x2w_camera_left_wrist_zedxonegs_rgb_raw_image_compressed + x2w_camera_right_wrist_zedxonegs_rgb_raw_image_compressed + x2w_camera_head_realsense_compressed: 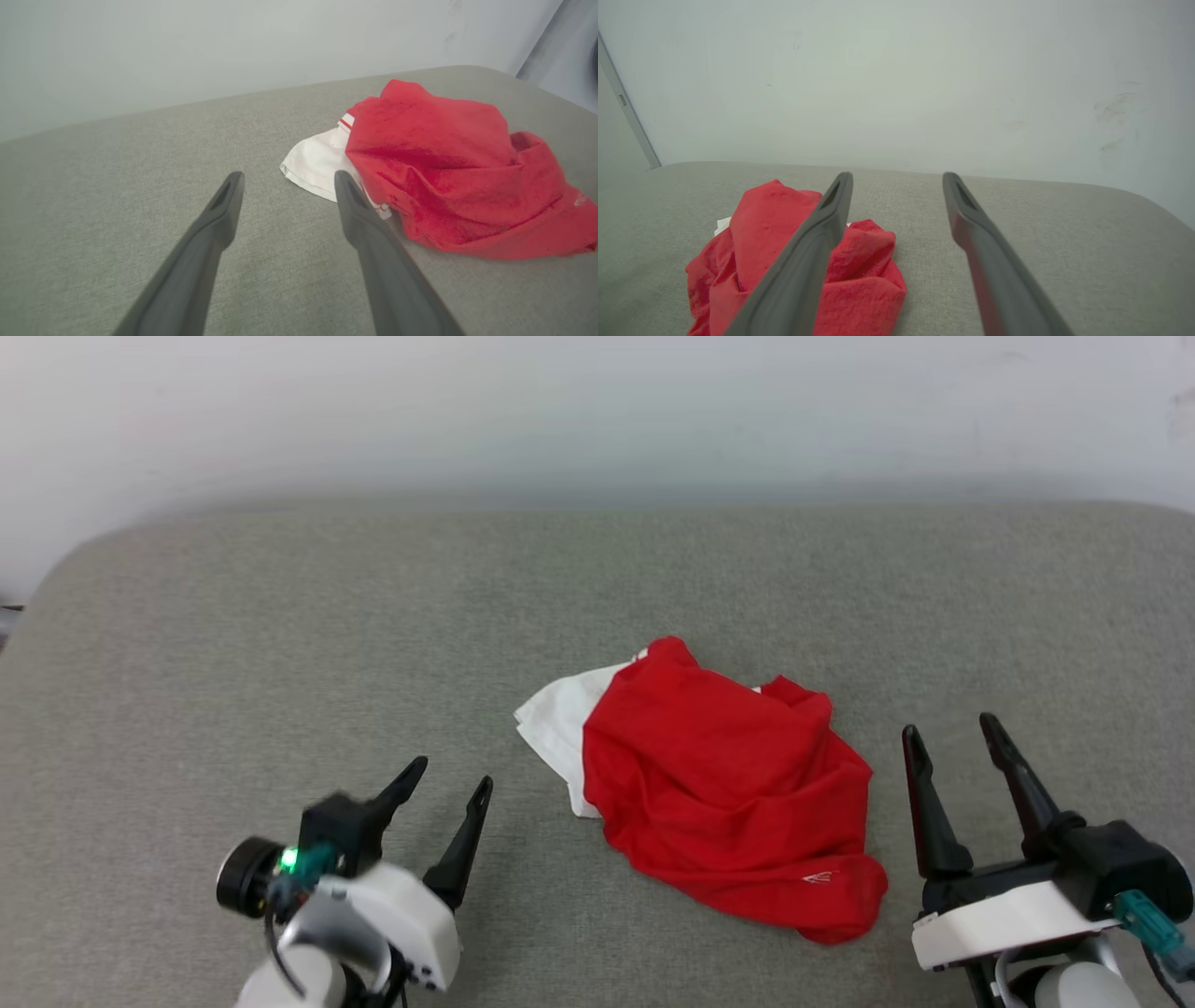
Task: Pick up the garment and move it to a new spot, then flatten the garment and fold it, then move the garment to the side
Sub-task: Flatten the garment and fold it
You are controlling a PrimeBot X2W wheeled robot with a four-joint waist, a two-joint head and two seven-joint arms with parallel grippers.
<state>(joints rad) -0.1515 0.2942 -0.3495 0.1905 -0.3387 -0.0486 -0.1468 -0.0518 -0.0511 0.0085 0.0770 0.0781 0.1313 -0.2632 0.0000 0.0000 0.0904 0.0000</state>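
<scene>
The garment lies crumpled in a red heap on the grey cushioned surface, a white sleeve sticking out at its left. In the left wrist view the garment sits to the right of the fingers, its white sleeve just beyond the right fingertip. The right wrist view has the garment low on the left, partly behind the left finger. My left gripper stands open to the left of the heap, nothing between its fingers. My right gripper is open just right of the heap, also empty.
The grey cushioned surface spreads wide around the garment, with rounded far corners. A pale wall rises directly behind its far edge.
</scene>
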